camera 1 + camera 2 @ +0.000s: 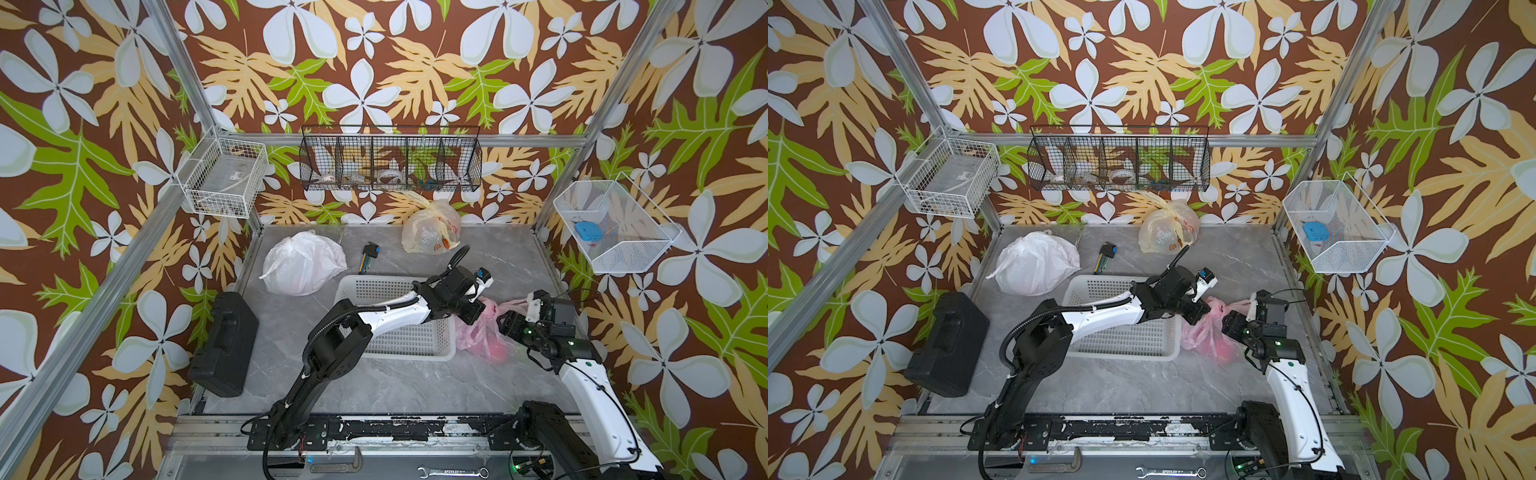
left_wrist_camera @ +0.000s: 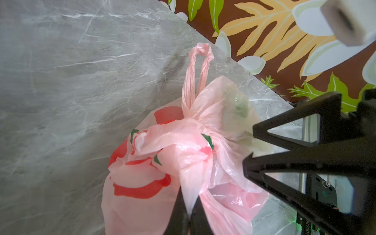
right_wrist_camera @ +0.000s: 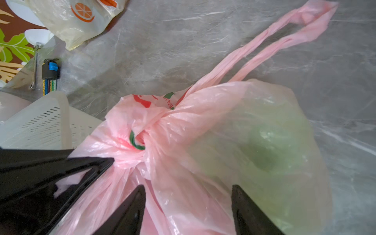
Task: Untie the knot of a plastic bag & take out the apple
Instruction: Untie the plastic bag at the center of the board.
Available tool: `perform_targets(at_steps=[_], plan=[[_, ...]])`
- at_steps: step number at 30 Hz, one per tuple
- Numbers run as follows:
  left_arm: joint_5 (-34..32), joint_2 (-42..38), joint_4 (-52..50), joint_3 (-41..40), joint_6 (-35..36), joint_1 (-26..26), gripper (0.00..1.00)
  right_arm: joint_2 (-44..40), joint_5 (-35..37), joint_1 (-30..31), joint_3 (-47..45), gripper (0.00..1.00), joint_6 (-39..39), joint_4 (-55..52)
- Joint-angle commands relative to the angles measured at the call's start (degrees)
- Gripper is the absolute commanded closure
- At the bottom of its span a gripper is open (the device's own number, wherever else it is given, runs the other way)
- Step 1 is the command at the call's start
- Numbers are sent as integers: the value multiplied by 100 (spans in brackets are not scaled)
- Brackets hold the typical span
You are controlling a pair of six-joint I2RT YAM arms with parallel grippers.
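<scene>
Left wrist view: left gripper (image 2: 190,198) jaws pressed together, pinching a fold of the pink bag (image 2: 142,179). Right wrist view: right gripper (image 3: 188,189) jaws spread, film lying between them, nothing clamped. The knot (image 3: 142,140) is tight, and the handle loop (image 3: 305,22) trails free across the table (image 3: 183,40). A greenish round shape behind the film, likely the apple (image 3: 264,150), sits inside the bag. In both top views the bag lies just beside the white basket (image 1: 390,286), near the table's right edge. Farther back are a yellowish bag (image 1: 432,226) and a white bag (image 1: 303,262). Risks, as I judge them: pulling on body film instead of the loop would cinch the knot, thin film may tear at the pinch, and a sideways tug could drag the bag towards the edge.
</scene>
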Motion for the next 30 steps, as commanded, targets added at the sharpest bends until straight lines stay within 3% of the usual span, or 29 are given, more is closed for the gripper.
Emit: perform_targets(at_steps=[1,7,9,12,16,25,28,30], plan=[[145,-137,286,-106,-259,39,100,34,67,129,-122,31,-64,319],[221,-216,255,-127,-319,53,100,1236,387,778,107,30,-432,705],[263,-260,221,-148,-342,54,100,1521,568,869,263,36,-503,772],[337,-451,210,-287,-403,50,100,1635,947,874,442,67,-473,897],[408,-1060,595,-955,-452,-11,100,1607,994,702,674,99,-471,1046],[-10,-2133,1812,-2821,-644,-292,100,1675,424,-119,996,100,-255,1381],[-185,-2399,2411,-3471,-688,-335,92,1677,198,-257,1052,100,-225,1458],[-305,-2505,2512,-3643,-600,-368,77,1671,-42,-261,1081,100,-299,1477]])
